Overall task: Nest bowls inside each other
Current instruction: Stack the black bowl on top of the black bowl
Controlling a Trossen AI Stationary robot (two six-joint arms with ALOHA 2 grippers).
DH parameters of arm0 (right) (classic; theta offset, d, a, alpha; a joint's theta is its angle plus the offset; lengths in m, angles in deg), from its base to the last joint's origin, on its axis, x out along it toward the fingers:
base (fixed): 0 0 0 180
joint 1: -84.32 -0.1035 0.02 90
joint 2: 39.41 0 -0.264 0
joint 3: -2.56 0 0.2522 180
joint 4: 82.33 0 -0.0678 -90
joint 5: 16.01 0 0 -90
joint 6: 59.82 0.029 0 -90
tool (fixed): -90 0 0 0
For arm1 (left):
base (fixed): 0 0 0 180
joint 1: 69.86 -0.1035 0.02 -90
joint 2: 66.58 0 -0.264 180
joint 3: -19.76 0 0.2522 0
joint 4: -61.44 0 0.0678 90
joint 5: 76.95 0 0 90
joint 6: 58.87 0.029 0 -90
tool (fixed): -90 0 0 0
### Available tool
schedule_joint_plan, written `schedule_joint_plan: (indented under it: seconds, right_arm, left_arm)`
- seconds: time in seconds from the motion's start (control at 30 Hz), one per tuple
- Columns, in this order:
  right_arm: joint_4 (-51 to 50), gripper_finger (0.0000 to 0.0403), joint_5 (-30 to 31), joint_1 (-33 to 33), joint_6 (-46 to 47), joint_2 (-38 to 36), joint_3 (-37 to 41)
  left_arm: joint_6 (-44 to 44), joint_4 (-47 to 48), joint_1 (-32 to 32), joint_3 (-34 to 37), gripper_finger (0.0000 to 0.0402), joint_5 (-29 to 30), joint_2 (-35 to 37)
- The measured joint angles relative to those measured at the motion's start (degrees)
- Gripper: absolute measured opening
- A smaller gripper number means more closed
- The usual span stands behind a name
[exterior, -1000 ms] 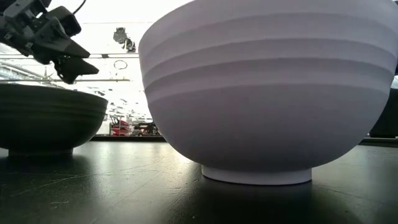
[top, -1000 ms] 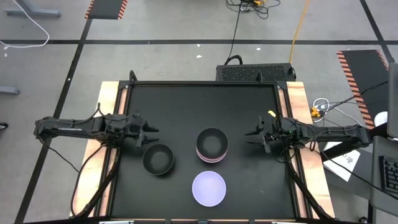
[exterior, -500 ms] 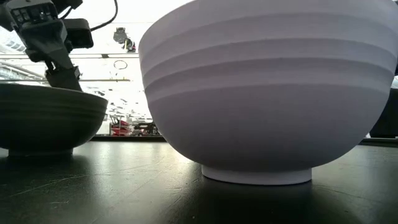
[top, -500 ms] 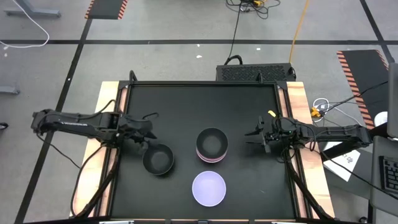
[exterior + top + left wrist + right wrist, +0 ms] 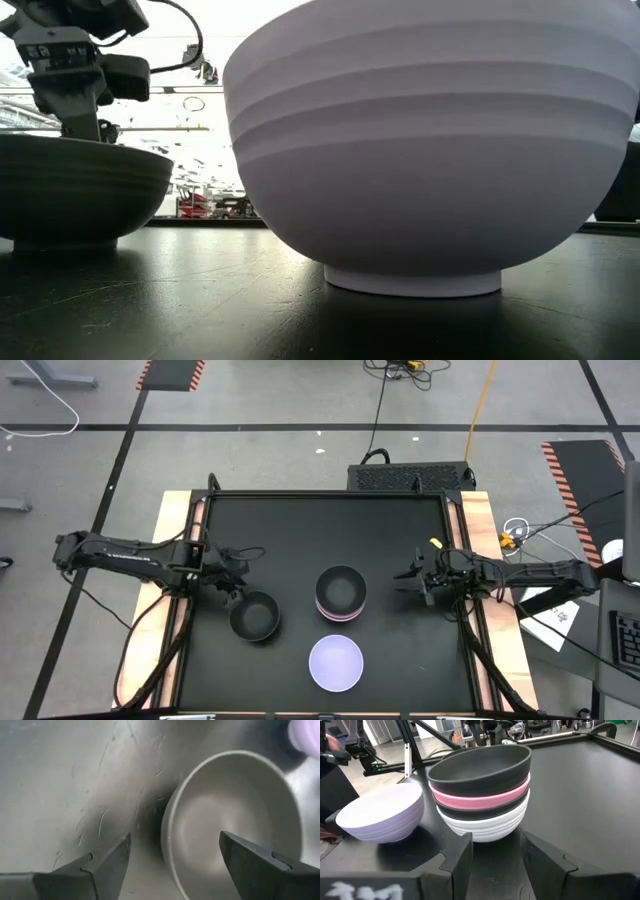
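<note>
Bowls of small round plastic are seen in three places on the dark table top (image 5: pixel 300 530): a single black bowl (image 5: pixel 254 616) at lower left of centre in the high view, a nested stack (image 5: pixel 341 594) at centre, shown by the right wrist view as black over pink over black over white, and a pale lavender bowl (image 5: pixel 335 663) alone at lower centre. The left gripper (image 5: pixel 232 586) is held just above the single black bowl's upper-left rim with its fingers (image 5: pixel 107 865) spread wide and nothing between them. The right gripper (image 5: pixel 408 578) is kept at centre right, just beside the stack, its fingers parted and empty.
</note>
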Motion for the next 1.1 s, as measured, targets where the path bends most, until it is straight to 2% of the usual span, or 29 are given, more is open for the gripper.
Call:
schedule_joint_plan:
  seconds: [0.37, 0.6, 0.77, 1.0, 1.1]
  right_arm:
    - [0.0, 0.0157, 0.0, 0.0, 0.0, 1.6, 0.0]
    - [0.0, 0.0157, 0.0, 0.0, 0.0, 1.6, 0.0]
    - [0.0, 0.0157, 0.0, 0.0, 0.0, 1.6, 0.0]
    - [0.0, 0.0157, -0.1, 0.0, 0.0, 1.6, 0.0]
    - [0.0, 0.0157, -0.1, 0.0, 0.0, 1.6, 0.0]
  left_arm:
    - [-0.4, -0.1, 0.0, 0.0, 0.0299, 3.5, -5.7]
    - [-0.4, -0.7, 0.0, 0.0, 0.0267, 5.6, -9.8]
    - [-0.9, -1.7, 0.0, 0.0, 0.0200, 5.0, -12.9]
    - [0.5, -5.0, 0.0, 0.0, 0.0021, 4.3, -15.0]
    - [2.6, -7.1, 0.0, 0.0, 0.0017, 4.4, -14.9]
